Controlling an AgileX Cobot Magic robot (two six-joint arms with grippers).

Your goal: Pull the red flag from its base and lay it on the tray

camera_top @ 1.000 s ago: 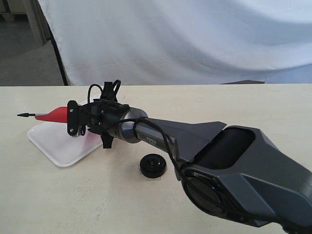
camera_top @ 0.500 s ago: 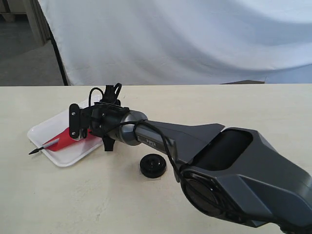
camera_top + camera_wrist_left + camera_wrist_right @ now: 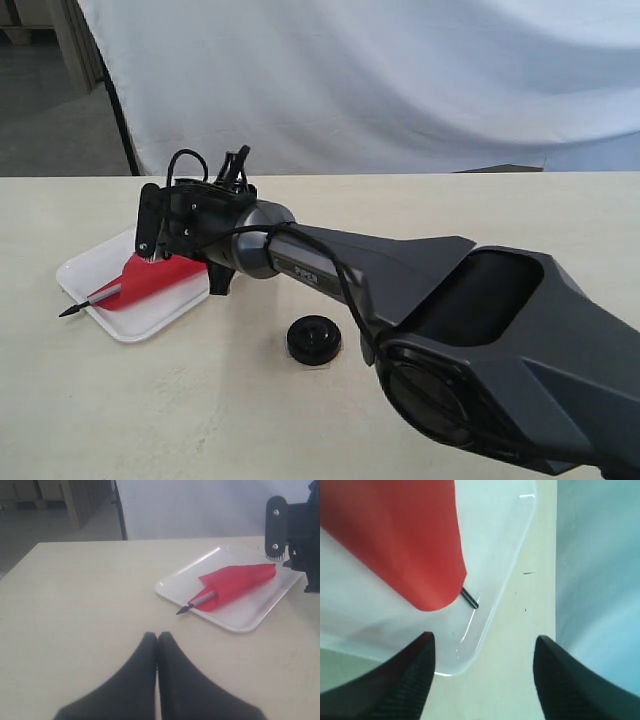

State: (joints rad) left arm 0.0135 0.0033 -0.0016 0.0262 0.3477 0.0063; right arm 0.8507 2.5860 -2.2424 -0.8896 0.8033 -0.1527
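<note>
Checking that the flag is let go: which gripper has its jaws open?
The right gripper, over the tray beside the red flag: its jaws stand wide apart, empty. The left gripper has them pressed together.

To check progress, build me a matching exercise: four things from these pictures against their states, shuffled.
1 red flag
2 base
3 left claw
4 right claw

A open, above the tray
B shut, over the table
C lying on the tray
D on the table, no flag in it

Pairs: 1-C; 2-D; 3-B; 4-A
</note>
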